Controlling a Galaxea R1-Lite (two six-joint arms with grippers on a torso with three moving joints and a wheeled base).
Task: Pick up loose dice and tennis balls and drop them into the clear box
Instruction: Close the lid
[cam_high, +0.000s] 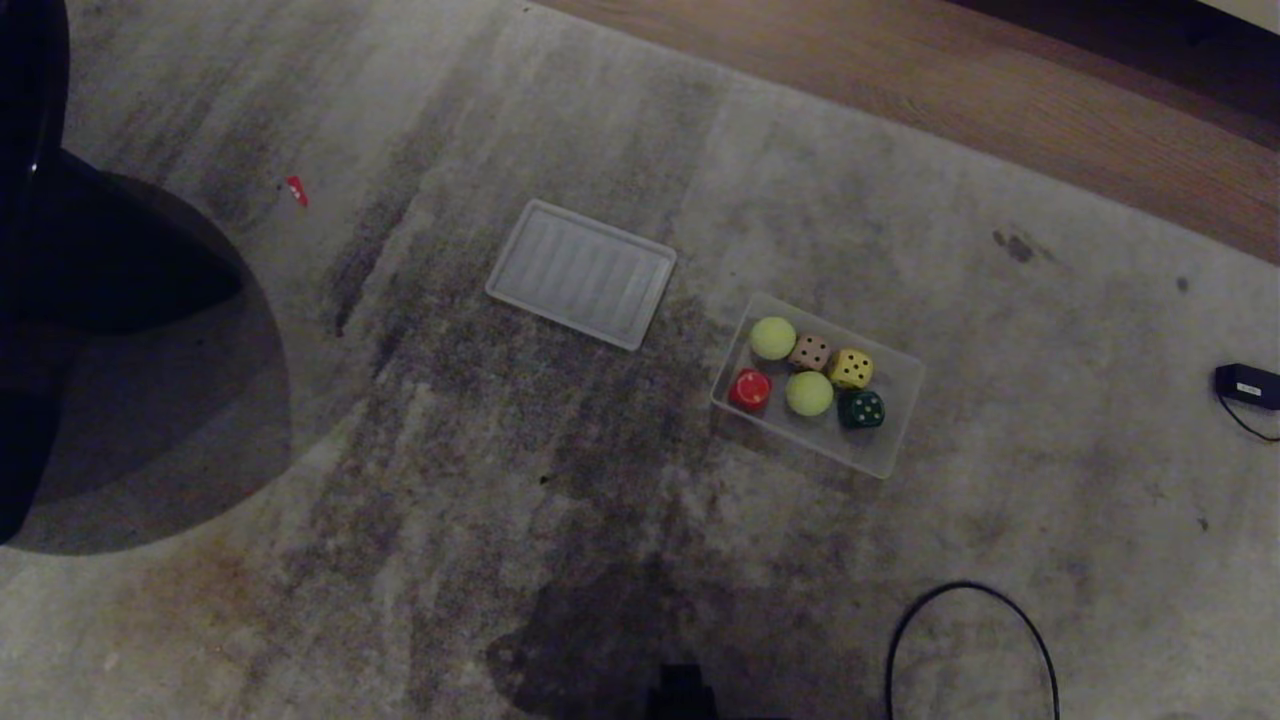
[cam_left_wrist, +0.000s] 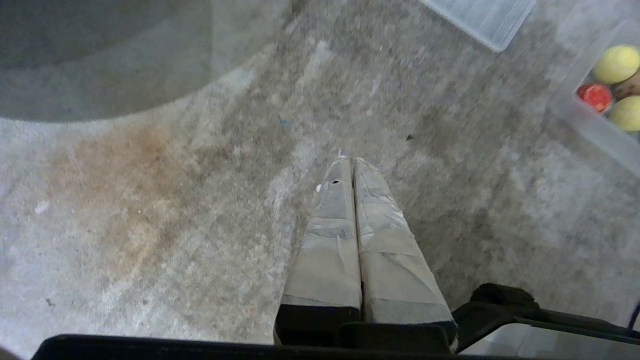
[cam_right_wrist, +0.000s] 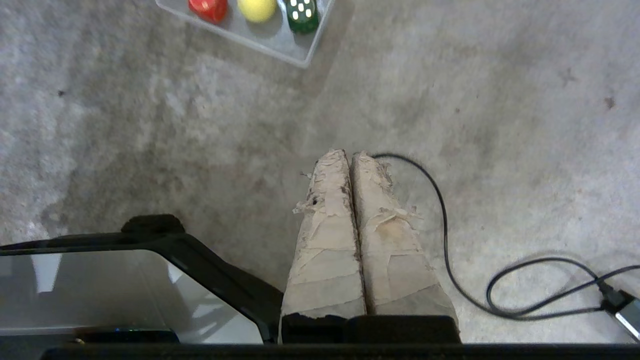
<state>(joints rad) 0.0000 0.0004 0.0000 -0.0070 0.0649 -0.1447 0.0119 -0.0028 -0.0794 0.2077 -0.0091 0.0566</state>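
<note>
The clear box (cam_high: 893, 436) lies on the grey carpet right of centre in the head view. Inside it sit two tennis balls (cam_high: 773, 337) (cam_high: 809, 393), the beige dice (cam_high: 810, 351), a yellow die (cam_high: 851, 368), a dark green die (cam_high: 861, 408) and a red piece (cam_high: 750, 388). No arm shows in the head view. In its wrist view my left gripper (cam_left_wrist: 350, 160) hangs shut and empty over bare carpet, with the box's near wall (cam_left_wrist: 595, 127) off to one side. My right gripper (cam_right_wrist: 348, 153) is likewise shut and empty above the carpet, and the box's corner (cam_right_wrist: 300, 60) lies well ahead of it.
A ribbed whitish lid (cam_high: 582, 273) lies on the carpet left of the box. A black cable (cam_high: 965, 592) loops near the front right, and a small black device (cam_high: 1246, 383) sits at the right edge. A dark round base (cam_high: 120, 350) fills the left. Wood floor (cam_high: 1000, 90) borders the carpet behind.
</note>
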